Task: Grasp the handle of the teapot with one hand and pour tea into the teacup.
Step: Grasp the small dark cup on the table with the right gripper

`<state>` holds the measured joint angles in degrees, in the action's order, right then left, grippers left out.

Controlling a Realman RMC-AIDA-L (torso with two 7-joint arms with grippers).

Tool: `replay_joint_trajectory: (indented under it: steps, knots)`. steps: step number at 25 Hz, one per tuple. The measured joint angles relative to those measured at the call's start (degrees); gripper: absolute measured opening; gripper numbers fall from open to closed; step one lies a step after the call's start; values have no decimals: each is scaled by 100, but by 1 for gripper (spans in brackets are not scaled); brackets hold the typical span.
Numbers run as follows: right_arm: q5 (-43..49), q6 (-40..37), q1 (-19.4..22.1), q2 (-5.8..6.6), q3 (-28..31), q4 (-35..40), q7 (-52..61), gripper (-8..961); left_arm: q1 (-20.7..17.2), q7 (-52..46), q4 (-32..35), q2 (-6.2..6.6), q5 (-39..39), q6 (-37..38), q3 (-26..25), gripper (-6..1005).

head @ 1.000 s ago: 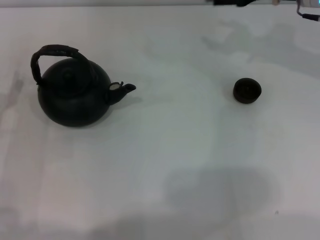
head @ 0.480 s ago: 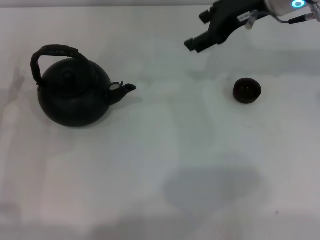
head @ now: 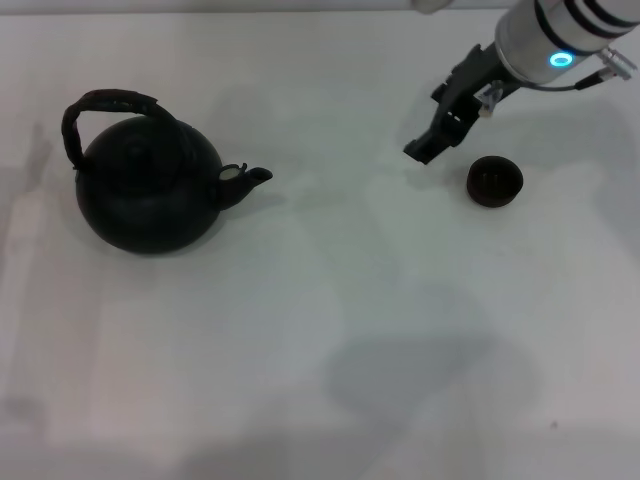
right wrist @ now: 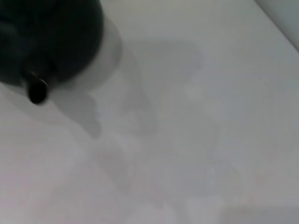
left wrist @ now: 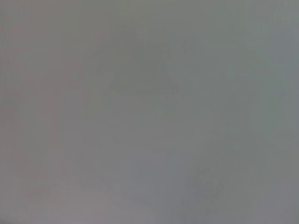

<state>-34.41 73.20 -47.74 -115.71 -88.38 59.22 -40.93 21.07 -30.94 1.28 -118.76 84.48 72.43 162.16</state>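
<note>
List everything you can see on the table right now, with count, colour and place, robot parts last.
teapot: one, matte black, standing on the table's left side, spout pointing toward the cup.
handle: one, dark and rough, arching over the teapot's top, ungrasped.
teacup: one, dark brown-black, on the table's right side, apart from the teapot.
table: one, white, under everything.
right gripper: one, black, on a white arm, hanging just left of the teacup, holding nothing.
left gripper: not in view.

Head camera looks down from afar; right wrist camera closely shares the teapot (head: 148, 197).
</note>
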Motion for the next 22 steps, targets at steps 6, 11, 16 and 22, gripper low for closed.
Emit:
replay_joint_trajectory:
  steps: [6,11,16,22]
  knots:
    - [292,-182,-131,-13,-281,-373,215,835,56,0,-17,10,-1,-22,0,878]
    - [430,-453,-415,-25,-527,-1077,367,835,51,0,-16,11,-7,-64,0,878]
    - [443,-557,-518,-35,-627,-1359,429,836,47,0,-14,5,-16,-65,0,878]
    - [446,-536,-453,-33,-633,-1386,435,836,46,0,-14,3,-11,-65,0,877]
